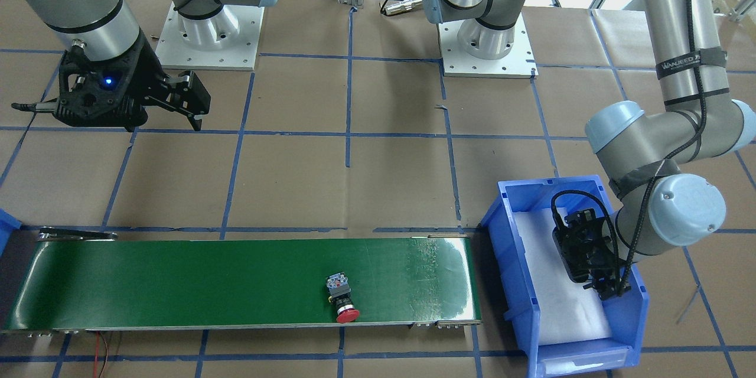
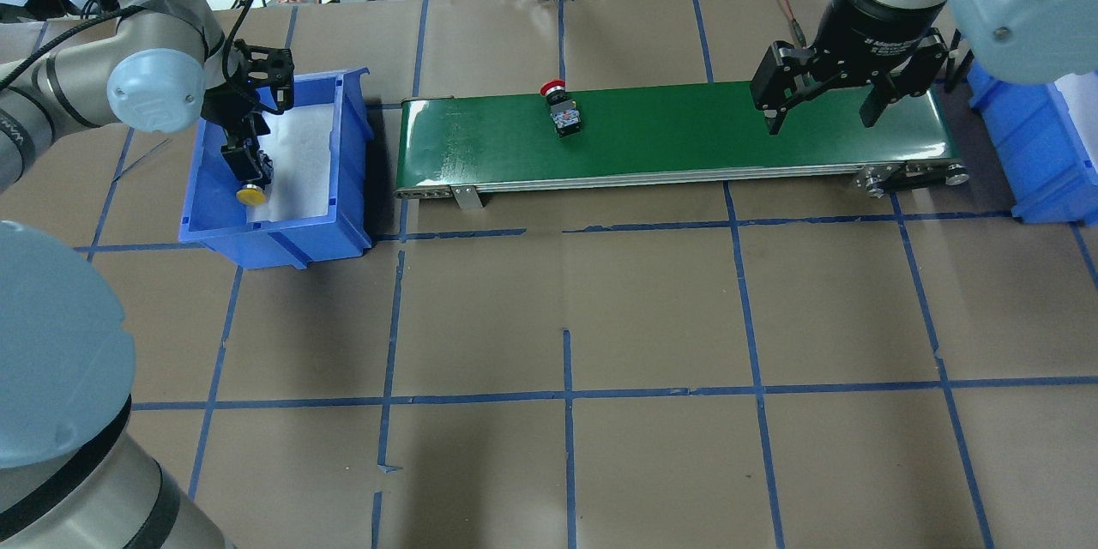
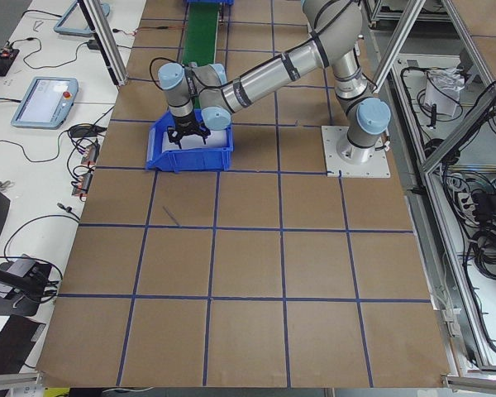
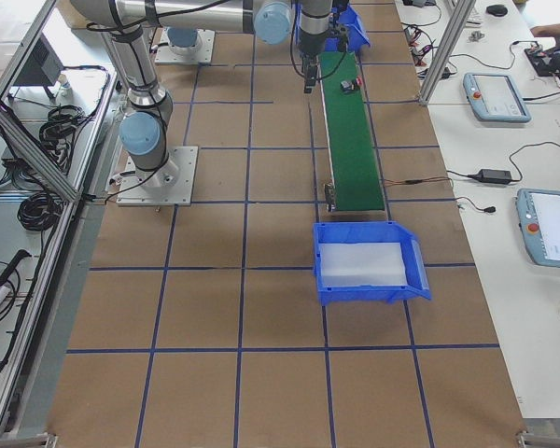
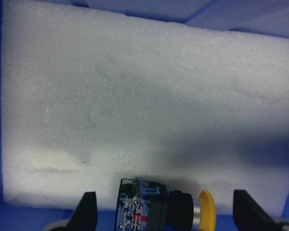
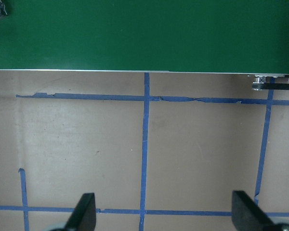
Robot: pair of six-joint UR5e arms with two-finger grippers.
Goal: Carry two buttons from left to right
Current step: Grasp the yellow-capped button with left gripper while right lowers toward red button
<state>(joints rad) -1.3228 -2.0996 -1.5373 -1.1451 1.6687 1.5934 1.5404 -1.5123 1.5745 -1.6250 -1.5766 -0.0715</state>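
Left wrist view: my left gripper is spread wide and holds nothing. The yellow button lies on the foam between the fingers, touching neither. Its long axis runs from finger to finger, cap toward the view's right.

Overhead view: this is inside the left bin. The red button lies on its side on the conveyor, well apart from the right gripper, which hangs open and empty over the bare table beside the conveyor.

Front view: 1 button shows; the arm hides the other.

I judge that closing now would squeeze the yellow button end to end.
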